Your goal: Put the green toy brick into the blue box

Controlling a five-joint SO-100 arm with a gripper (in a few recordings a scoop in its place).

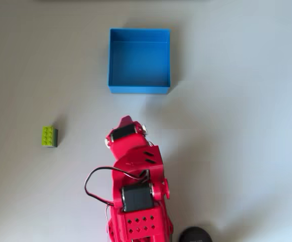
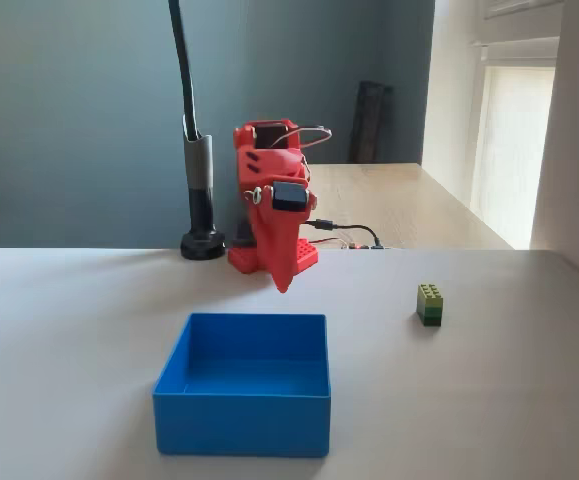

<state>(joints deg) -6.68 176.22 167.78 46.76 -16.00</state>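
Note:
The green toy brick [image 1: 49, 136] stands alone on the pale table at the left in the overhead view, and at the right in the fixed view [image 2: 430, 303]. The blue box [image 1: 139, 89] sits open and empty toward the top of the overhead view, and nearest the camera in the fixed view [image 2: 241, 425]. My red gripper [image 1: 126, 122] hangs tip-down between the box and the arm's base, its fingers closed to a point [image 2: 284, 284] with nothing held. It is well clear of the brick and just short of the box.
A black stand with a round base [image 2: 202, 243] rises beside the arm's base, and the same base shows at the bottom edge from above [image 1: 196, 235]. Cables [image 2: 354, 235] trail behind the arm. Bare table surrounds the brick and the box.

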